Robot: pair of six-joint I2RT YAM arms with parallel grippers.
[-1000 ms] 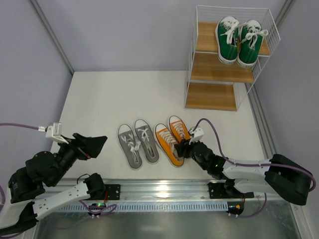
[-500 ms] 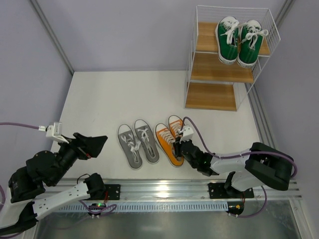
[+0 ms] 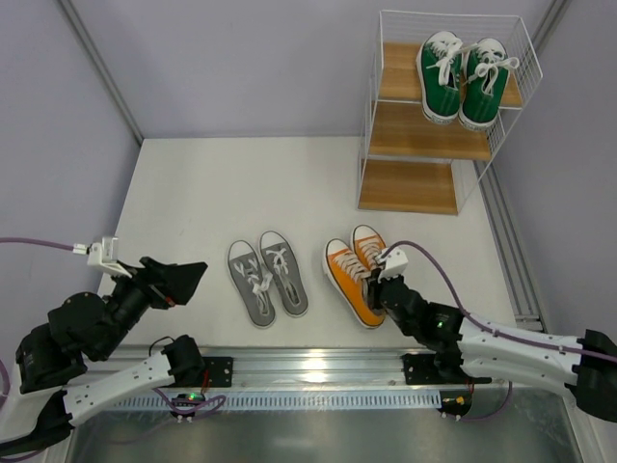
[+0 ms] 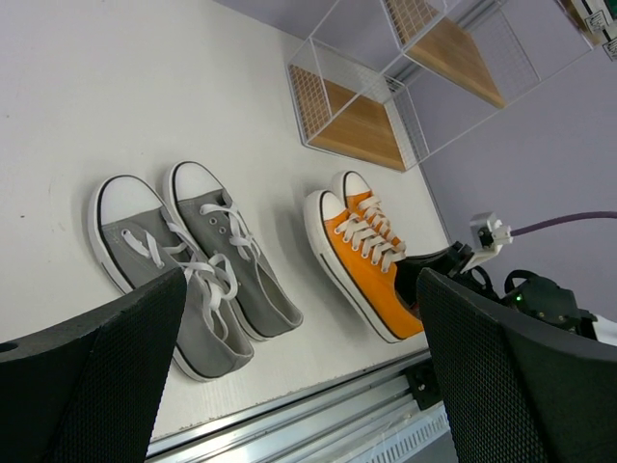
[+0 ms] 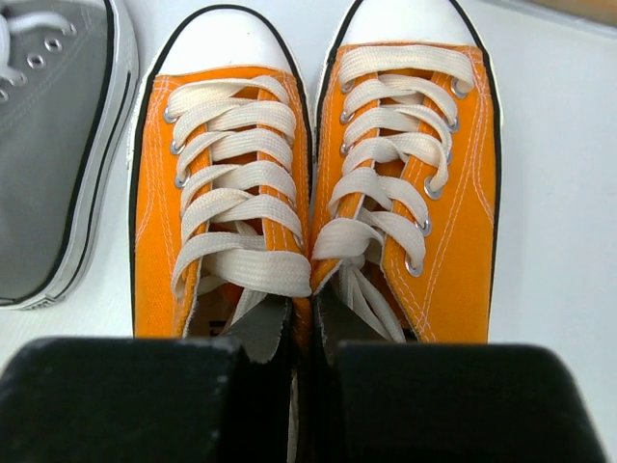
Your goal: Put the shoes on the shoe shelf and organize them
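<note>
A: The orange pair (image 3: 359,270) is held just off the surface, further right than a second ago, nearer the shelf (image 3: 410,188). The right gripper (image 5: 310,333) has pinched both inner heel walls.
B: So they move as one. Heading?
A: Toes away from the arms, slightly left; long axis near-to-far. The left gripper (image 3: 174,280) is spread.

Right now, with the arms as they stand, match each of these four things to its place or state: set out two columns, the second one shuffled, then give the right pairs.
Column one:
1. green shoes
2. grey shoes
3. orange shoes
4. left gripper

Column two:
A. inner sides pinched together by the right gripper
B. open, holding nothing
C. on the top board of the shoe shelf
D. side by side on the table, untouched

Pairs: 1-C, 2-D, 3-A, 4-B
</note>
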